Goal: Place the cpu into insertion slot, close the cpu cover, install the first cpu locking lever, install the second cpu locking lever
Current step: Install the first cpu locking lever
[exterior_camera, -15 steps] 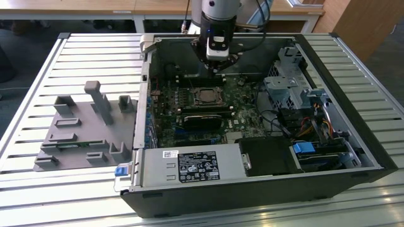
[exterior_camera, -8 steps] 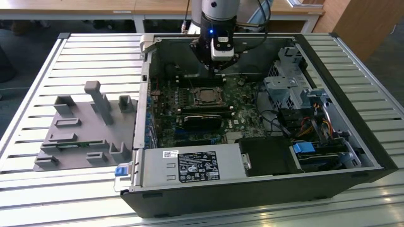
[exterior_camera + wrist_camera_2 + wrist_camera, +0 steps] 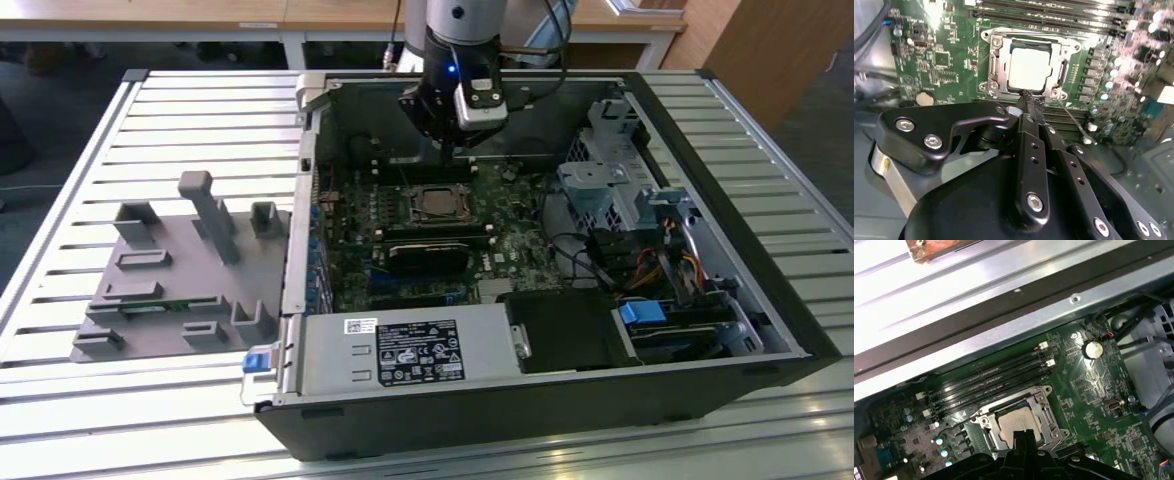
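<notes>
Leftmost in the exterior view, a grey moulded fixture with upright posts and shallow pockets lies on the slatted metal table. To the exterior view's right of it, the open computer case holds a green motherboard, with a silver power supply along its near wall. Near the middle of the board, the insertion slot already holds the cpu, a flat square chip with a pale, dull silver top that sits level in the socket. The cpu cover, a thin silver frame, lies down around it, the chip showing through its square hole. A thin wire locking lever runs out from one corner of the frame and stands away from it. The gripper hangs just beside the socket's edge, its black fingers drawn together at the tips with nothing seen between them. Long black memory slots run beside the socket, a black block sits on its near side, and a coin battery lies further off. Rightmost in the exterior view stand a metal drive cage and bundled cables.
</notes>
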Tool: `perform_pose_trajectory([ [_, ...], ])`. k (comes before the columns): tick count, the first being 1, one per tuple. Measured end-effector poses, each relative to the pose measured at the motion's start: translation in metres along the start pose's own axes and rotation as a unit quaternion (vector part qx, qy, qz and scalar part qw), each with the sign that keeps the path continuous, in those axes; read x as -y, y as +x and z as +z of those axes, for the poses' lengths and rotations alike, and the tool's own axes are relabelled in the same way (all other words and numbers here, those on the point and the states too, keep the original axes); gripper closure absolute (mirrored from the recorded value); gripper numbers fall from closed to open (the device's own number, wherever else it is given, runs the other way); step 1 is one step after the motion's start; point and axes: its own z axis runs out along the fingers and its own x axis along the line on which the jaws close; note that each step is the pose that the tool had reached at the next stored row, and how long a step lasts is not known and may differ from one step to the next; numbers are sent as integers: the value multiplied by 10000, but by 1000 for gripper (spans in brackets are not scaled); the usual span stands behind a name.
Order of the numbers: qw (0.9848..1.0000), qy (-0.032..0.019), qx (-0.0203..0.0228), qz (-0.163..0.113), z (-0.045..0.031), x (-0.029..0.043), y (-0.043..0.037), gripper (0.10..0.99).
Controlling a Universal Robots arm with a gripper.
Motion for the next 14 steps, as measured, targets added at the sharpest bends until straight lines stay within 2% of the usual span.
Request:
perform_pose_trajectory([
  [5, 9990, 3, -9, -457, 2, 0, 0, 969],
  [11, 9960, 6, -18, -894, 3, 0, 0, 969],
  [14, 9938, 7, -22, -1111, 4, 0, 0, 969],
])
